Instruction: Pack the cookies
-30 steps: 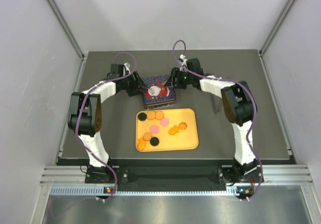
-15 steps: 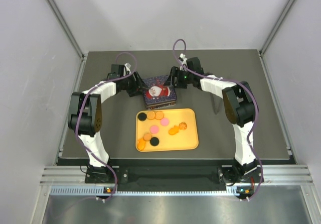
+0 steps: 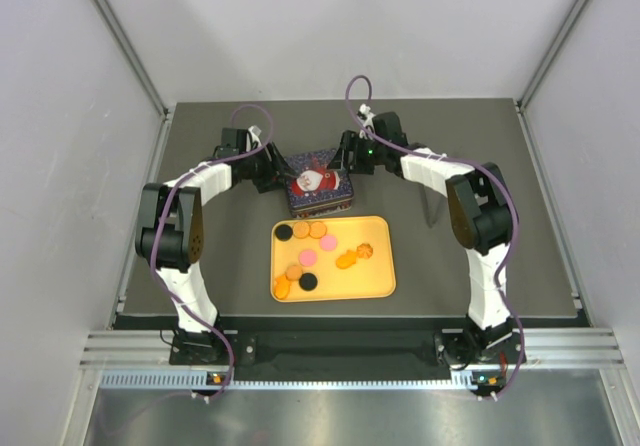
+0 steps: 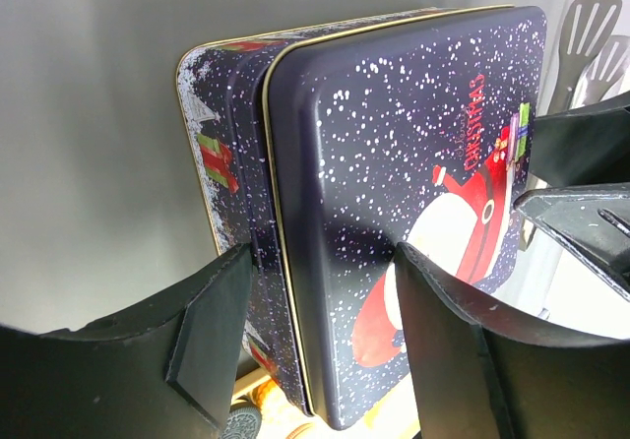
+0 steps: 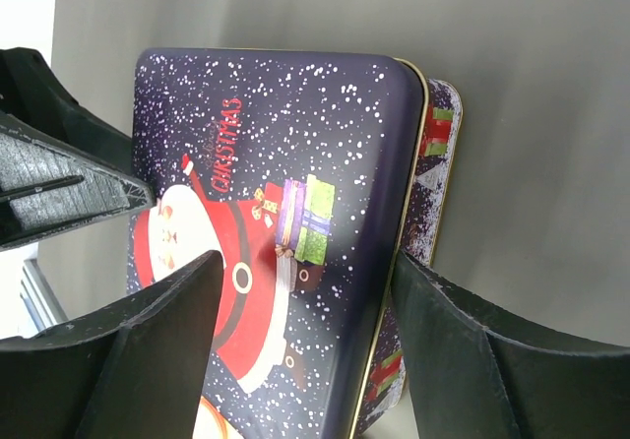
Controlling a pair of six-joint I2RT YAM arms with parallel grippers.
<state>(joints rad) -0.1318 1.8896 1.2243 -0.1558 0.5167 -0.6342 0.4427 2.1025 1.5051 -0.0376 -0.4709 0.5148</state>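
The cookies (image 3: 310, 256), orange, pink and black rounds, lie loose on a yellow tray (image 3: 372, 278). Just behind the tray sits a dark blue Christmas tin (image 3: 318, 188) with its Santa lid on. My left gripper (image 3: 283, 174) points down over the tin's left edge. In the left wrist view the left gripper (image 4: 325, 331) is open, one finger beside the tin (image 4: 394, 163) wall and the other over the lid. My right gripper (image 3: 343, 166) is at the tin's right edge. It (image 5: 305, 331) is open and straddles the rim of the tin (image 5: 285, 163) the same way.
The tray's front right part is bare. Dark table (image 3: 500, 196) runs out to both sides of the tin and tray. Grey walls (image 3: 60, 166) close in the table on three sides. A black cookie (image 4: 239, 425) peeks under the tin's near corner.
The right gripper has shifted slightly at the tin's right edge and its jaws stand a little wider. The left arm, tin and tray look the same.
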